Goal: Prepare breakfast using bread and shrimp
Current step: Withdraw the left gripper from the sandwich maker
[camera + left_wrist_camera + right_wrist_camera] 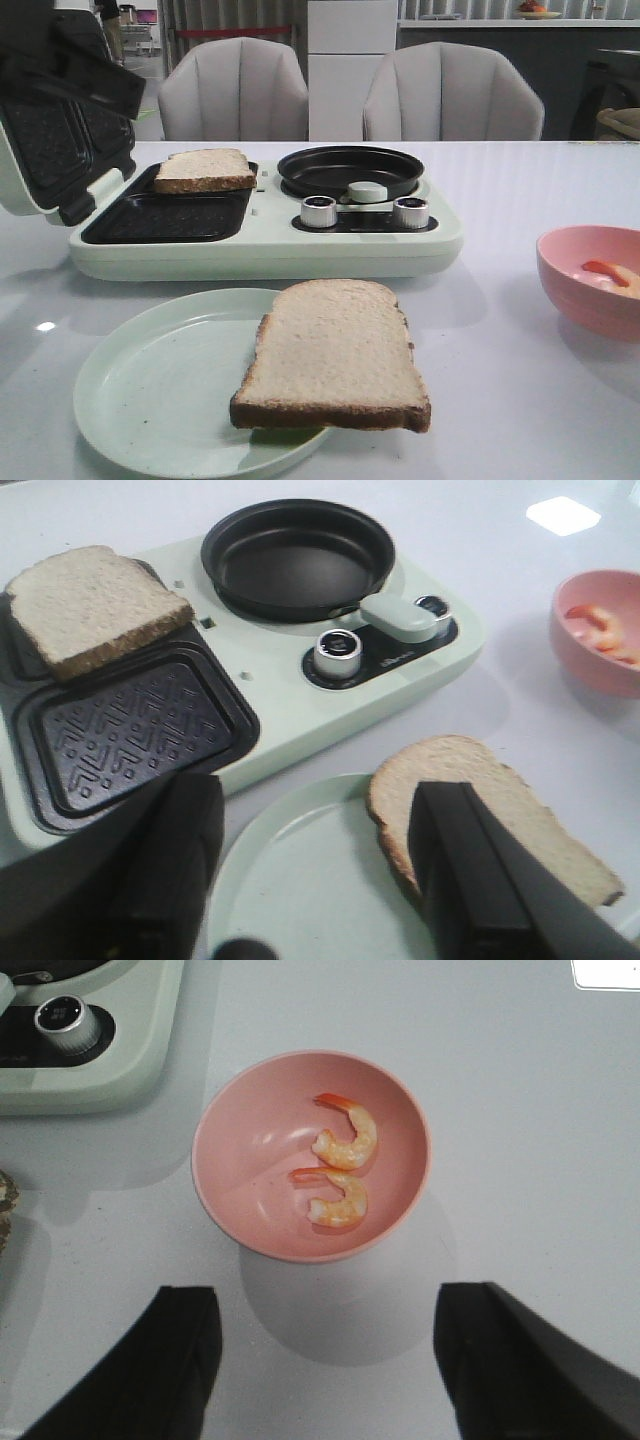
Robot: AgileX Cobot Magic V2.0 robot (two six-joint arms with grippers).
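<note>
Sitting on the white worktop (pixel 520 400) is a mint-green breakfast maker (pixel 265 245) with its waffle-patterned lid (pixel 50 140) flipped open on the left side. One bread slice (pixel 205 170) rests on the far grill plate, partly overhanging the edge of the near grill plate (pixel 165 218), which has nothing on it. Next to that is a round black pan (pixel 350 170) with a pale handle nub (pixel 367 191) and two silver knobs (pixel 318 211) in front of it. Closer to the camera there's a pale green plate (pixel 150 390), and the second bread slice (pixel 335 355) lies on its right side, sticking out past the rim over the worktop. Off to the right is a pink bowl (pixel 311 1155) with two shrimp (pixel 343 1135) curled up side by side in the bottom. The left gripper (pixel 320 870) is spread wide above the plate, one finger overlapping the near bread slice in the wrist view, so part of that slice is blocked; can't tell if it's actually touching. The right gripper (pixel 325 1360) is also wide apart and holding nothing, just beside the pink bowl. Two grey chairs (pixel 235 90) sit behind the worktop, well clear of everything.
</note>
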